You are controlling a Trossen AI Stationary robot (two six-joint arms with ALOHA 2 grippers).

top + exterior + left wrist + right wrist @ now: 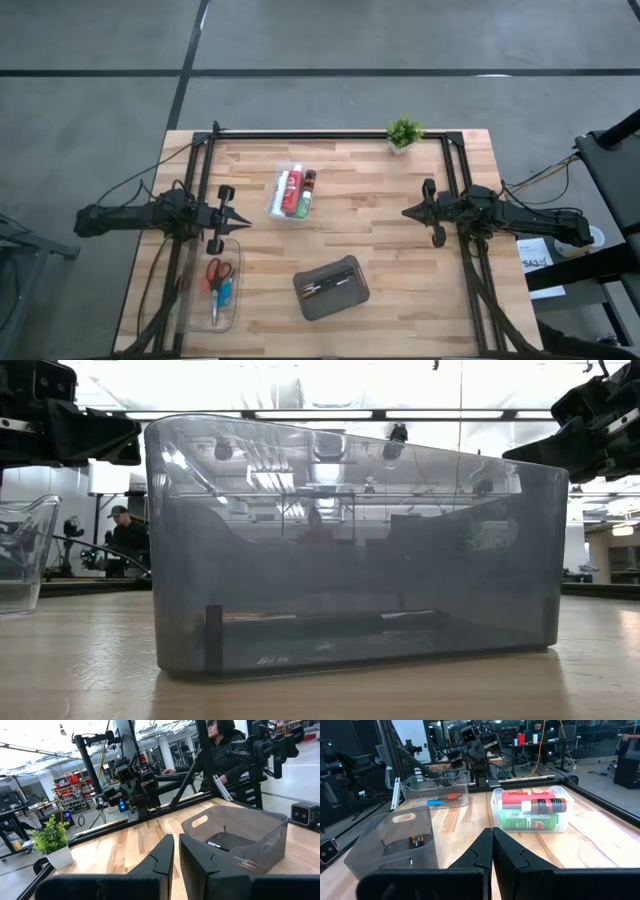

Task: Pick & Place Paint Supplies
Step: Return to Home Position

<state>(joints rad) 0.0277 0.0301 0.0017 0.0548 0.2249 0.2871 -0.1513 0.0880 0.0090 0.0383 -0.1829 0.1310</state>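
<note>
Nearest, at table level: dark grey case (350, 610), thin brushes (330, 287) lying inside it. Seen from above, left to right: my left pincer (243, 213), all but closed and holding nothing, hangs over the table's left side. Just beside it is a clear bin (195, 305) with red-handled scissors (218, 270) and a blue item (221, 293). Mid-table, a clear box (272, 205) holds the paint tubes (293, 192). At the right is my right pincer (405, 212), fingers pressed together, empty.
</note>
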